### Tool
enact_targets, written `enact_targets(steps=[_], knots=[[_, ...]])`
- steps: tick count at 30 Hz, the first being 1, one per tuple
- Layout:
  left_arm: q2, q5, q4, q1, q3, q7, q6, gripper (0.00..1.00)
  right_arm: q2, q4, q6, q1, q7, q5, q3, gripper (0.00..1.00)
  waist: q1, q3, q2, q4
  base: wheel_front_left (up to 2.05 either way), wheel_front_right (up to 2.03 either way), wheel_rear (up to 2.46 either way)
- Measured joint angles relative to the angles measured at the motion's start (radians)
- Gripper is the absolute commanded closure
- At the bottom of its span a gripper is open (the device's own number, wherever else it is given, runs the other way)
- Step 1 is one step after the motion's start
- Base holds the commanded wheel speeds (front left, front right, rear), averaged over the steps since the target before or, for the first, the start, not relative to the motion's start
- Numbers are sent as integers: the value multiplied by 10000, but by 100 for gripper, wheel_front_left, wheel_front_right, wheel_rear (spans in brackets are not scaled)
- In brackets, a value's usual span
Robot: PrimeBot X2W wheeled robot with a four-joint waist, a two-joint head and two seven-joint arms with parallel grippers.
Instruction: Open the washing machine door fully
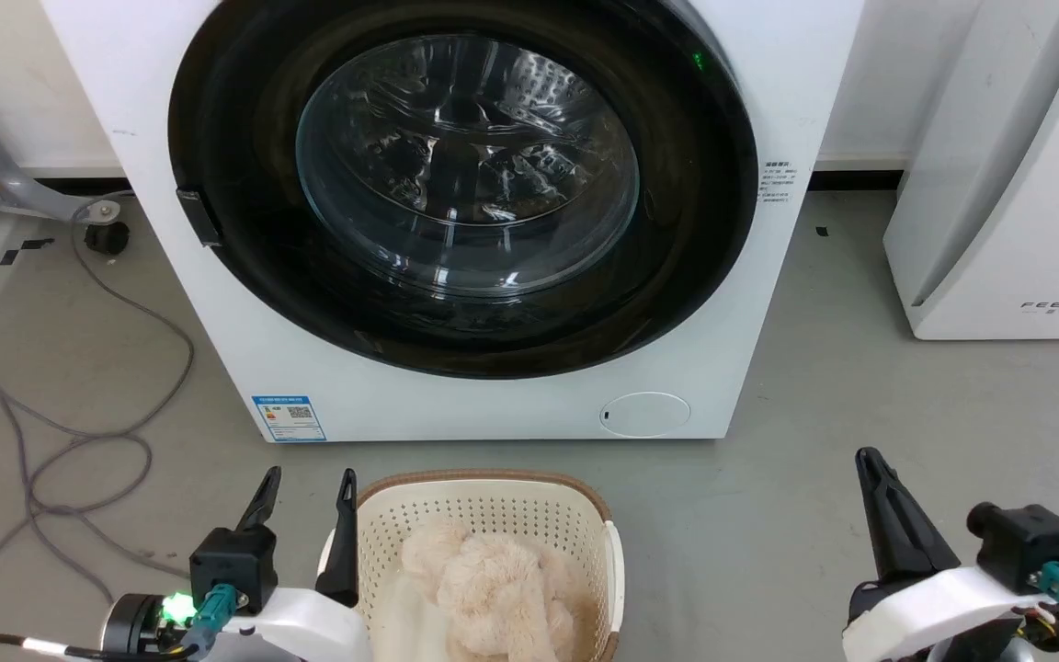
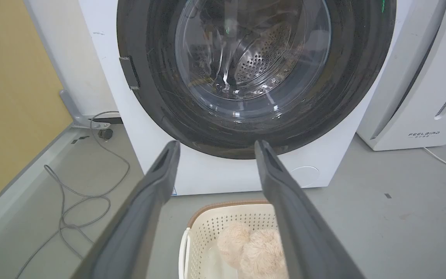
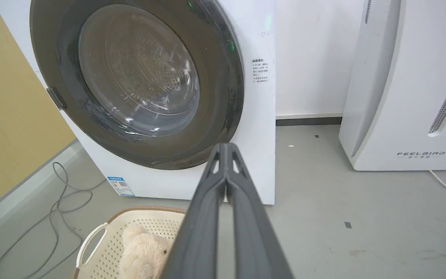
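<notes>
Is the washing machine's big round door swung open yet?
No, the washing machine door sits closed, flat against the front of the washing machine.

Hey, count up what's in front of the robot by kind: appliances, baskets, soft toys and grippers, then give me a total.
Appliances: 2, the washing machine and the white FEELBIRD unit
Baskets: 1, the cream laundry basket
Soft toys: 1, the beige plush toy in the basket
Grippers: 2, the left gripper open, the right gripper shut
Total: 6
</notes>
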Motion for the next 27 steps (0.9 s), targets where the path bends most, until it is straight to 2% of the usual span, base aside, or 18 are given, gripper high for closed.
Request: enact_targets(steps=[10,23,27], knots=[[-2,-107,138,-141,-54,-224,-86,0,0,146,2,-83,-209,2510,17,100,0,60,0,-6,0,0,0],[-2,-284,222,-337,-77,-470,-192,0,-8,236,0,-882,-468,6184,-420,100,0,219,0,-37,0,0,0],[-2,-343,226,-398,-65,-564,-253,0,-199,485,0,-1356,-470,7283,-485,100,1,334,0,-55,0,0,0]])
